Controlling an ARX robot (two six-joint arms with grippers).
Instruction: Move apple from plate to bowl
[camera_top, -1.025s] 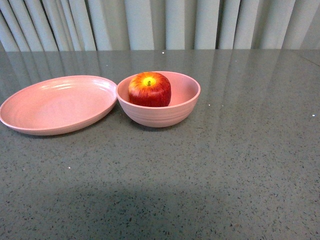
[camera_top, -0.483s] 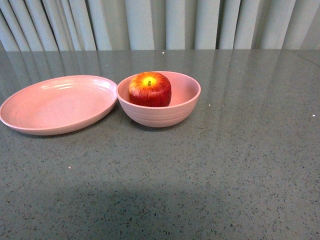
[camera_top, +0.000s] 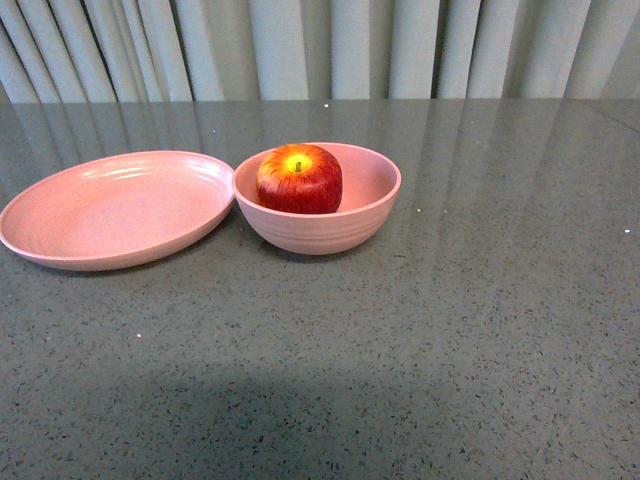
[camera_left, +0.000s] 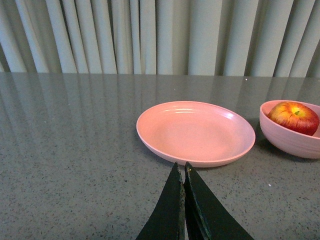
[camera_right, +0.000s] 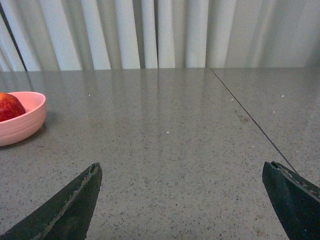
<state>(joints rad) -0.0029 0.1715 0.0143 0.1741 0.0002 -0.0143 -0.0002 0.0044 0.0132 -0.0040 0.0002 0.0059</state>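
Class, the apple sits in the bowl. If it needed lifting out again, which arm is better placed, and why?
Probably the right. Its tool is open with the bowl and apple in view; the left tool is shut, facing the bare plate.

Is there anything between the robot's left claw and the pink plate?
No. In the left wrist view, only bare grey table lies between the shut left gripper and the plate. The gripper tips sit just short of its near rim.

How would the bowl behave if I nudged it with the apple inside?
The bowl would probably slide, not tip: it sits on a smooth glossy table. The apple rests off-centre, so it may roll inside. The plate sits almost against the rim, so a leftward push likely bumps it.
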